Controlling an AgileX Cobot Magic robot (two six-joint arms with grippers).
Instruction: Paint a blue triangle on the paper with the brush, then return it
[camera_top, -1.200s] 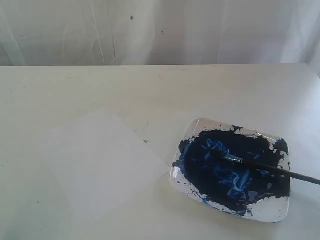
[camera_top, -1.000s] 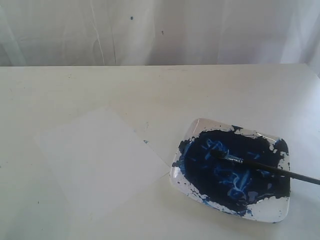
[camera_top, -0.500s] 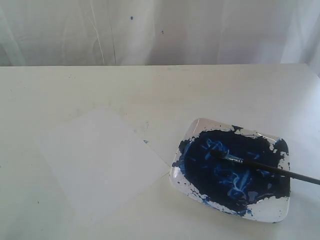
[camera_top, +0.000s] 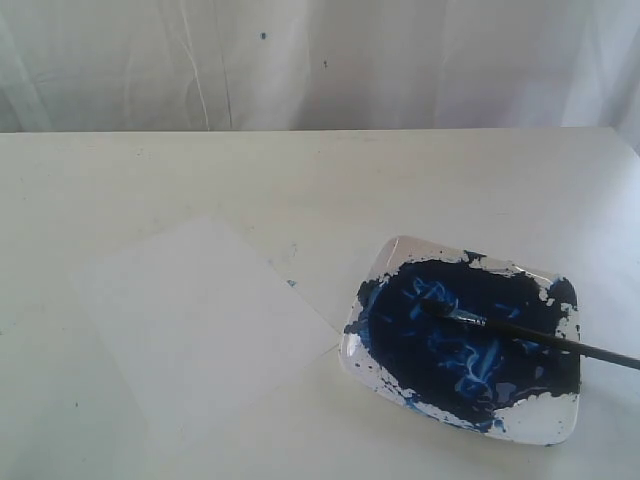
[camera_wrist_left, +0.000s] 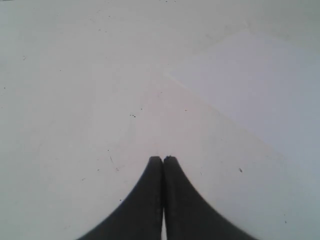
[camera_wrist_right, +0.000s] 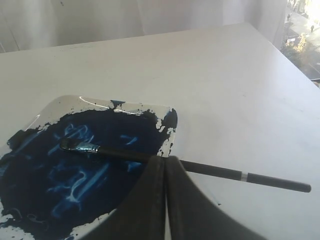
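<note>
The paper (camera_top: 205, 325) lies flat on the white table, left of the middle, and its surface is blank; no blue triangle shows on it. To its right stands the paint dish (camera_top: 545, 428), full of dark-blue paint. The brush (camera_top: 520, 333) rests in it, tip in the paint, black handle sticking out over the right rim. Neither gripper appears in the exterior view. My left gripper (camera_wrist_left: 163, 158) is shut and holds nothing, over bare table beside a corner of the paper (camera_wrist_left: 260, 85). My right gripper (camera_wrist_right: 165, 158) is shut and holds nothing, well above the table.
A white curtain (camera_top: 320, 60) hangs behind the table's far edge. A small blue speck (camera_top: 291, 284) marks the table between paper and dish. The table's right edge (camera_wrist_right: 295, 57) runs well beyond the dish.
</note>
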